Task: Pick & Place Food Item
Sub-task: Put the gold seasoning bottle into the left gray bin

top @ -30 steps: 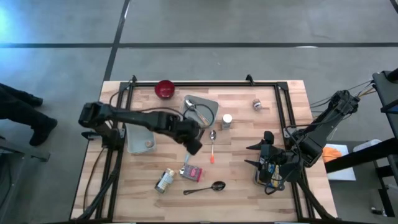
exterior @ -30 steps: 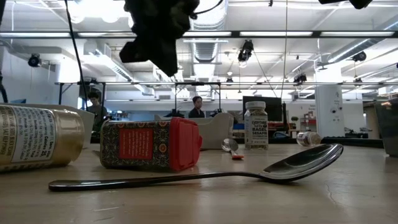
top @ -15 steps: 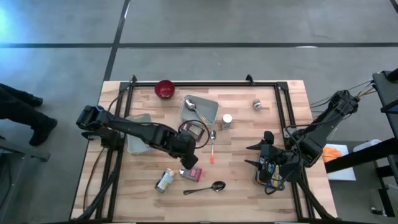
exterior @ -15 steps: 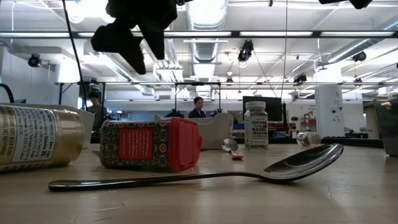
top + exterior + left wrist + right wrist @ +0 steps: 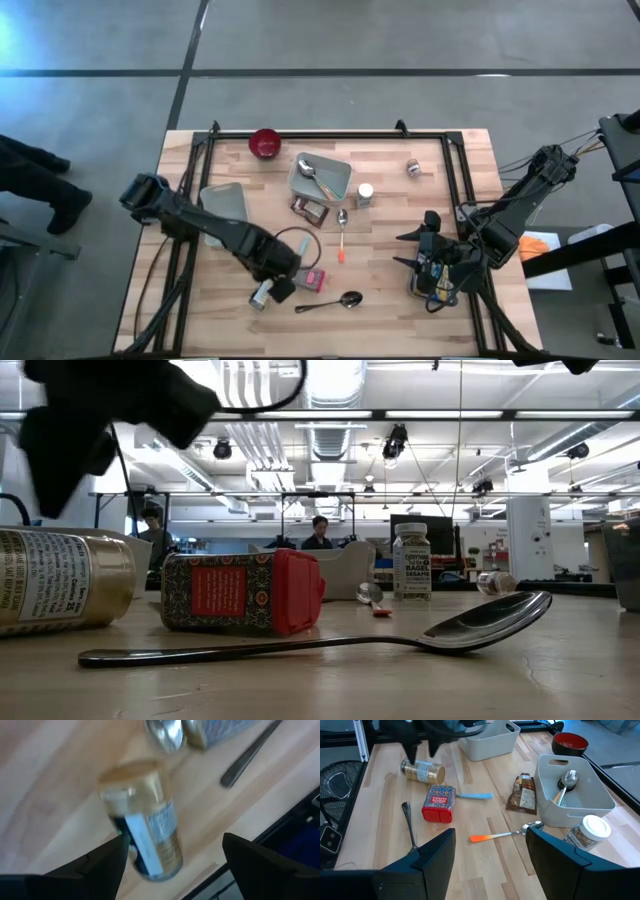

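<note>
Packet [image 5: 310, 210] lies flat on the tabletop [image 5: 400, 300], just beside the grey bin [image 5: 335, 185] and outside it. That bin holds more than one spoon [image 5: 312, 174]. A second, paler bin [image 5: 225, 210] sits near the left arm. The red bowl [image 5: 265, 143] stands at the far edge. The left gripper [image 5: 280, 283] hovers over a jar [image 5: 262, 293] lying on its side, jaws released and apart. The red tin [image 5: 312, 279] lies beside the jar. The right gripper [image 5: 400, 250] waits at the right edge, jaws apart, grasping nothing.
</note>
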